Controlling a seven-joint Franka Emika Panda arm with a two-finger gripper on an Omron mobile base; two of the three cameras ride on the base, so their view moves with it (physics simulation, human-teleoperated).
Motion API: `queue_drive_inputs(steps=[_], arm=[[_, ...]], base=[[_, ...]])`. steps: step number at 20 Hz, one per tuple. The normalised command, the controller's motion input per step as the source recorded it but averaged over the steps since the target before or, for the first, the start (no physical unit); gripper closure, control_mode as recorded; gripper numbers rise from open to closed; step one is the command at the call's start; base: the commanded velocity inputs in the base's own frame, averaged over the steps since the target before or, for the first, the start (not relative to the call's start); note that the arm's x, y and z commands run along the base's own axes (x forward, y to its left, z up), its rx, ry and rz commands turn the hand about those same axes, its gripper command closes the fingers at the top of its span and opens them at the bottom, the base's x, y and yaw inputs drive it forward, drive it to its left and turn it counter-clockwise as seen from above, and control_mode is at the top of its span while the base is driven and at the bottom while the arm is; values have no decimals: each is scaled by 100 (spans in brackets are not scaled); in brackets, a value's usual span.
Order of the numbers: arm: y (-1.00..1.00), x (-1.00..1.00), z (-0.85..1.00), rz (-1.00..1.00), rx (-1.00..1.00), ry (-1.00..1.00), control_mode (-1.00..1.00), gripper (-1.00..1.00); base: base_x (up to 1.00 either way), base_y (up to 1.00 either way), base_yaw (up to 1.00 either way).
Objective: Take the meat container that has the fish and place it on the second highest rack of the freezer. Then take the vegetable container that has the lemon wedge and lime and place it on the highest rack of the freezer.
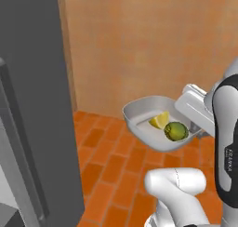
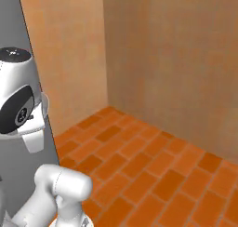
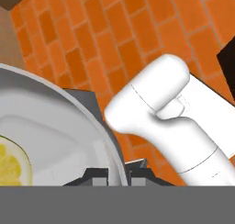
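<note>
The gripper (image 3: 117,175) has its jaws closed on the rim of the container (image 1: 144,110), a shallow, smooth grey tray with rounded corners, held level above the orange brick floor (image 1: 116,165). Its long axis runs away from the hand. Inside lie a yellow lemon wedge (image 1: 160,120) and a round green lime (image 1: 176,131), touching.

The tall grey freezer (image 1: 32,105) blocks the way just left of the container (image 1: 155,121). Right of the freezer, open brick floor (image 2: 153,170) runs to the walls (image 2: 176,63).
</note>
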Motion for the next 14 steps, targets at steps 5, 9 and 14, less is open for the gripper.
queue_drive_inputs(steps=[5,9,14], arm=[[0,0,0,0,0,0,100,100],[0,0,0,0,0,0,100,100],[0,0,0,0,0,0,100,100]], base=[[48,-1,74],[59,-4,72],[65,-4,68]])
